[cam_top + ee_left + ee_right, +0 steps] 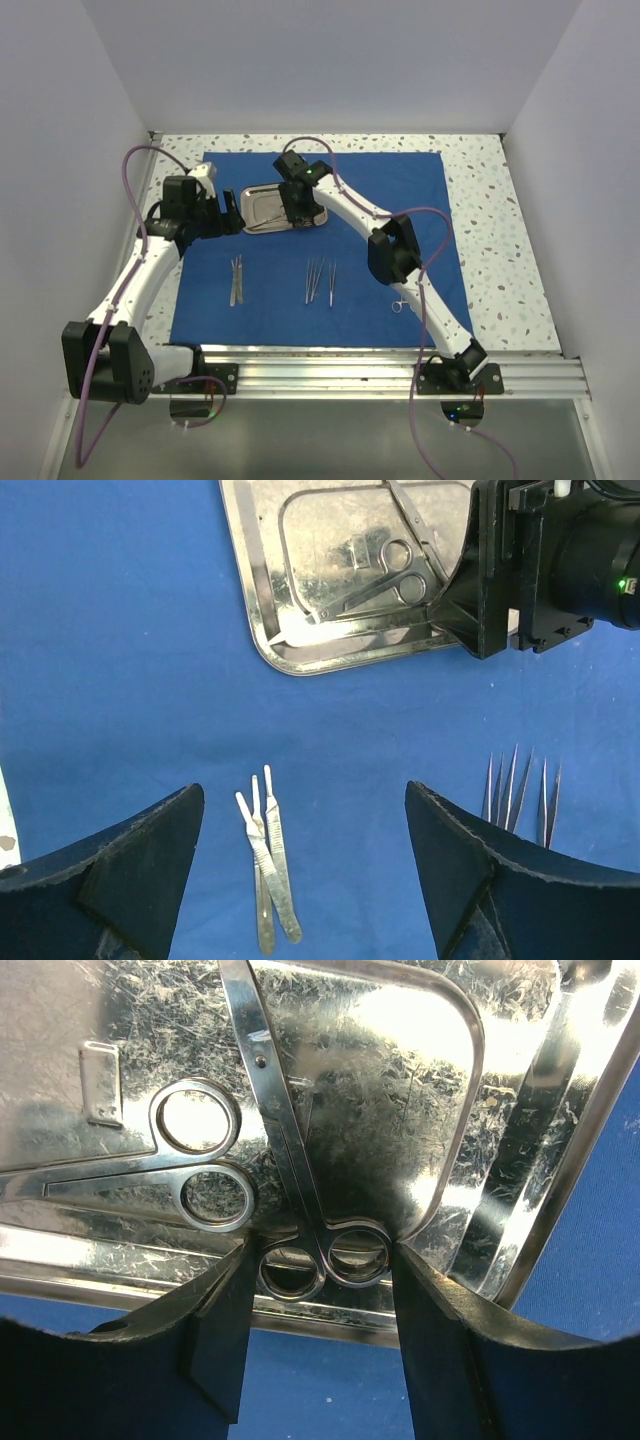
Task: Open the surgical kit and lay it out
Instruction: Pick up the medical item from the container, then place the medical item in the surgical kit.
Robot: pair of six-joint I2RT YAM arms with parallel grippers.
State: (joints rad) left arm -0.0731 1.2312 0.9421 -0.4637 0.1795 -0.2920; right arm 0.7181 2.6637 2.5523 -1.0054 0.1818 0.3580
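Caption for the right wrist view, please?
Right pincer straddling the ring handles of scissors in the steel tray, a second pair lying alongside.

We find the royal-blue cloth wrap sheet point(400, 200) spread flat on the speckled white table point(490, 200). On its far part, left of the middle, sits the small shiny rectangular steel tray point(262, 205). In the tray lie two silver ring-handled scissors point(195, 1158), one crosswise to the other. Nearer to us on the cloth, a cluster of thin flat silver handles point(268, 870) lies left of a cluster of thin silver tweezers point(515, 785), well apart. A small ring-handled silver instrument point(399, 303) lies further right, beside the right arm.
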